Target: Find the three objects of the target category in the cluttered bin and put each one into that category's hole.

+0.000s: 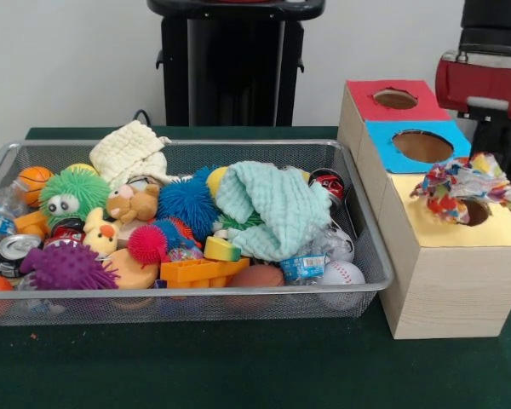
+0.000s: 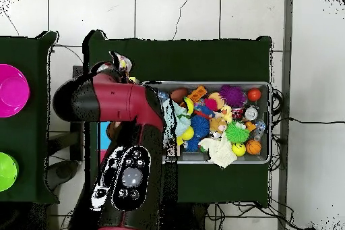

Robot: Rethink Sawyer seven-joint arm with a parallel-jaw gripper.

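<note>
A: Front view first. Where did the cloths lie?

B: The dotted cloth (image 1: 460,189) was held bunched in my gripper just above the yellow hole (image 1: 475,212), right of frame, partly over its rim. The mint cloth (image 1: 271,208) lay heaped in the right half of the bin (image 1: 187,294). The cream cloth (image 1: 129,150) was draped on the bin's back rim, upper left.

A: And the gripper?

B: It was holding the dotted cloth above the yellow hole. In the front view only a red and black part of the arm (image 1: 485,77) showed at the upper right edge; in the overhead view the arm (image 2: 114,102) covered the boxes at centre left.

A: What else was in the bin?

B: A green spiky ball (image 1: 73,196) with eyes, a blue one (image 1: 188,204), a purple one (image 1: 65,266), a plush animal (image 1: 132,204), a baseball (image 1: 342,273) and a can (image 1: 15,249) at lower left.

A: Any writing?

B: None I could read; the small wrappers were too blurred.

A: The other boxes?

B: The blue hole (image 1: 422,146) and the red hole (image 1: 395,99) stood behind the yellow one.
</note>
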